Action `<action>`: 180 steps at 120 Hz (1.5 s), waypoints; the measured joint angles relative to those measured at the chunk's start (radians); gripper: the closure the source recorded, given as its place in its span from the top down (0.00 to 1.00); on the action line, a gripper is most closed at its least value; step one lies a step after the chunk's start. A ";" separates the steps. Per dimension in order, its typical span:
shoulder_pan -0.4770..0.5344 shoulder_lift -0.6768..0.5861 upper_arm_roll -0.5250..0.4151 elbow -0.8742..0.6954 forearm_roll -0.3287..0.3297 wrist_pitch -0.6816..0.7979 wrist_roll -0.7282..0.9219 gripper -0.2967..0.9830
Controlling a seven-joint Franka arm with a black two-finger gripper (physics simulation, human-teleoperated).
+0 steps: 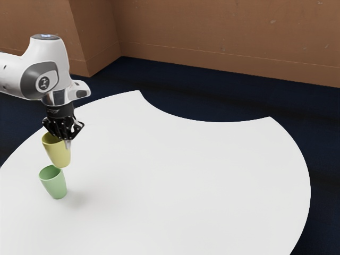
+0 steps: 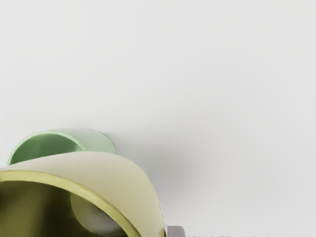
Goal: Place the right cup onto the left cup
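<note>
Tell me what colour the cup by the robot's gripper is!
The cup by the gripper is yellow; the exterior view shows it best.

Yellow cup (image 1: 58, 155), green cup (image 1: 54, 186), white table (image 1: 186, 186), black claw (image 1: 66, 139), brown walls (image 1: 212, 37), navy floor (image 1: 223, 95).

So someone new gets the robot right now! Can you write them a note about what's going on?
Gripper: shut on the yellow cup, at its rim.
Yellow cup: held up, clear of the table.
Green cup: standing on the table, close to the yellow one.
Done: yellow cup picked up.
Left: bring it over the green cup, lower it on, let go, back away. Go gently, as a bump could probably tip the green cup.
</note>
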 joint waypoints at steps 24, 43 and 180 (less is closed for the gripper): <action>0.071 -0.004 -0.028 -0.012 0.007 -0.006 -0.006 0.16; 0.105 0.005 -0.033 -0.017 0.010 -0.005 -0.010 0.16; 0.139 0.118 -0.009 -0.004 0.034 0.066 -0.019 0.23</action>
